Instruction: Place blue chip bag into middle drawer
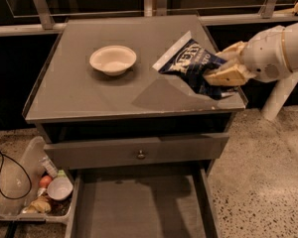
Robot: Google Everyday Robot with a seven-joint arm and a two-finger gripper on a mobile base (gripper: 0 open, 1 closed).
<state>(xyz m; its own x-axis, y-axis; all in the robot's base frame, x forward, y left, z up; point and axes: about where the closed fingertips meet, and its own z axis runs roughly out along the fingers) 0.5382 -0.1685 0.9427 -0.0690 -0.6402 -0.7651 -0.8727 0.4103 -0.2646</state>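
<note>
The blue chip bag (187,63) is dark navy foil with white lettering and a silvery sealed end. It hangs tilted above the right part of the grey cabinet top (84,90). My gripper (222,72) comes in from the right on a white arm and is shut on the bag's right end, holding it off the surface. The middle drawer (139,209) stands pulled open at the bottom of the view, its flat grey floor bare. It lies below and to the left of the bag.
A cream bowl (112,59) sits on the cabinet top to the left of the bag. A closed drawer front with a small round knob (140,154) is above the open drawer. A tray of small items (37,197) and a black cable (2,157) lie on the floor at left.
</note>
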